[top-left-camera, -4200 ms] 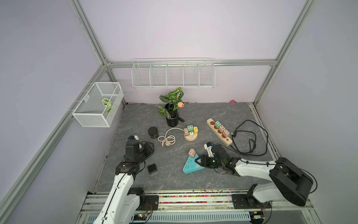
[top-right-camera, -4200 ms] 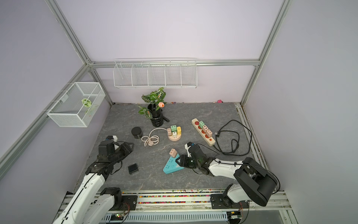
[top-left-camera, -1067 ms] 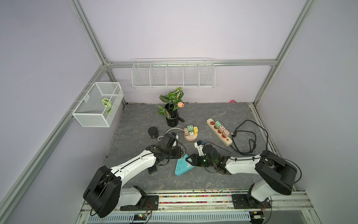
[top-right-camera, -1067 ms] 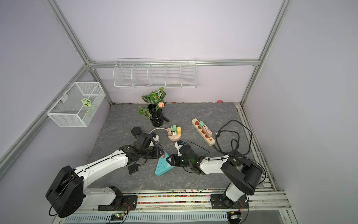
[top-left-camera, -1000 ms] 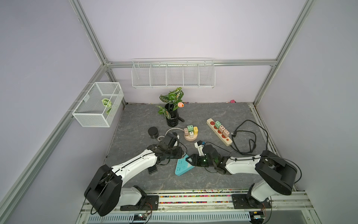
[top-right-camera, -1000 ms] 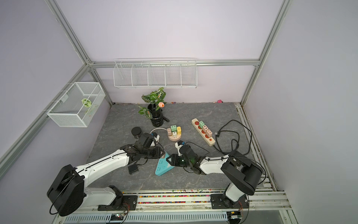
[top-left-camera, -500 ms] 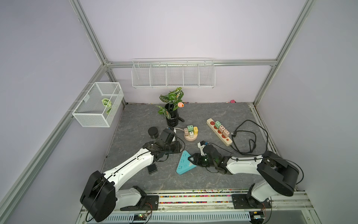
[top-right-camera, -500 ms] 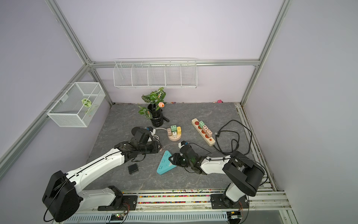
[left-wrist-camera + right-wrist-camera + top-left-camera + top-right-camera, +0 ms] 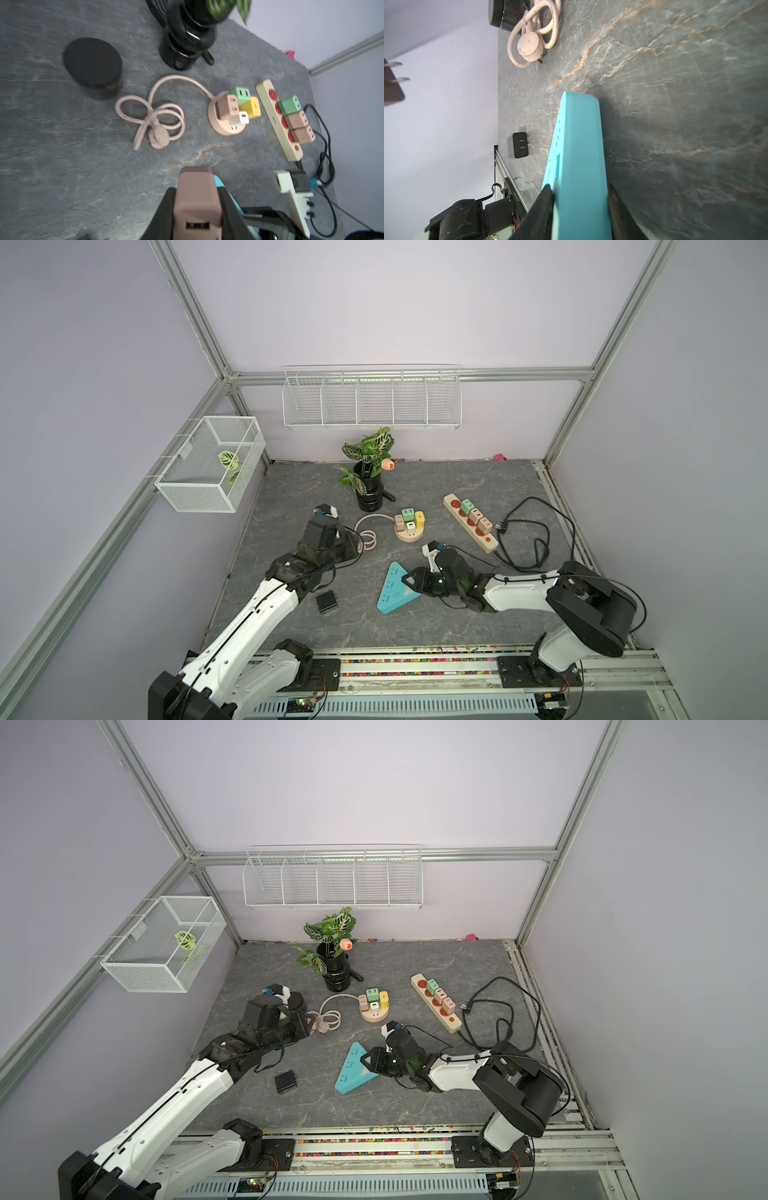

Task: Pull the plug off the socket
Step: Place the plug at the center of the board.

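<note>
Grey marbled surface (image 9: 436, 481), top view: my right fingers (image 9: 409, 578) pinch the teal socket (image 9: 392, 591) by a corner; my left fingers (image 9: 352, 545) hang apart from it. Left wrist: they clamp the brown plug (image 9: 196, 199). Right wrist: the brown plug (image 9: 391, 91) floats bare-pronged, clear of the teal socket (image 9: 579, 155).

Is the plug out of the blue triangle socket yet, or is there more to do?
Done: the brown plug is out of the teal triangular socket; its prongs hang bare in the air in the right wrist view. In hand: the left gripper is shut on the plug, and the right gripper pinches the socket's edge. Left: probably just setting the plug down and letting go.
</note>
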Controlling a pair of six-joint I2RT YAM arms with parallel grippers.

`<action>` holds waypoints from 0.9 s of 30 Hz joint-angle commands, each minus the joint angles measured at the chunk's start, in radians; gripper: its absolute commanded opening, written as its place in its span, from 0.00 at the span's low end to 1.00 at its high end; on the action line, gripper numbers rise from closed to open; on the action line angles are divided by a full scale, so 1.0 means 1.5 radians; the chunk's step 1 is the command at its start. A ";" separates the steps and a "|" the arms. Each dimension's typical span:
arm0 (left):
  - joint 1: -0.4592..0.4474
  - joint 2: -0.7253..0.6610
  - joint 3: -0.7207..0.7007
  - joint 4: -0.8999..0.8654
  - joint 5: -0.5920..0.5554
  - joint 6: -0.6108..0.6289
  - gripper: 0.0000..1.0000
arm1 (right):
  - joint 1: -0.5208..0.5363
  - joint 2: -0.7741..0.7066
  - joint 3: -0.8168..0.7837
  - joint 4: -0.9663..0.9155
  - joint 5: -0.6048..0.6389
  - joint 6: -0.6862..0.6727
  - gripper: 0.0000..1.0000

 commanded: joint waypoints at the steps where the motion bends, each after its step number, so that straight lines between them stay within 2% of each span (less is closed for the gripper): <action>1: 0.056 -0.035 -0.041 0.027 0.001 -0.049 0.00 | -0.011 -0.014 -0.008 -0.163 0.082 -0.056 0.47; 5: 0.155 -0.045 -0.092 0.083 0.053 -0.088 0.00 | -0.027 -0.065 -0.006 -0.196 0.099 -0.062 0.57; 9: 0.271 -0.028 -0.146 0.164 0.145 -0.126 0.00 | -0.046 -0.116 0.010 -0.263 0.109 -0.085 0.64; 12: 0.324 -0.009 -0.167 0.197 0.168 -0.138 0.00 | -0.058 -0.154 0.011 -0.305 0.123 -0.091 0.70; 17: 0.351 0.039 -0.170 0.232 0.142 -0.130 0.00 | -0.063 -0.212 0.018 -0.382 0.157 -0.130 0.76; 23: 0.374 0.140 -0.184 0.303 0.176 -0.131 0.00 | -0.062 -0.264 0.022 -0.448 0.196 -0.171 0.81; 27: 0.374 0.192 -0.215 0.347 0.199 -0.138 0.09 | -0.061 -0.297 0.016 -0.468 0.208 -0.191 0.82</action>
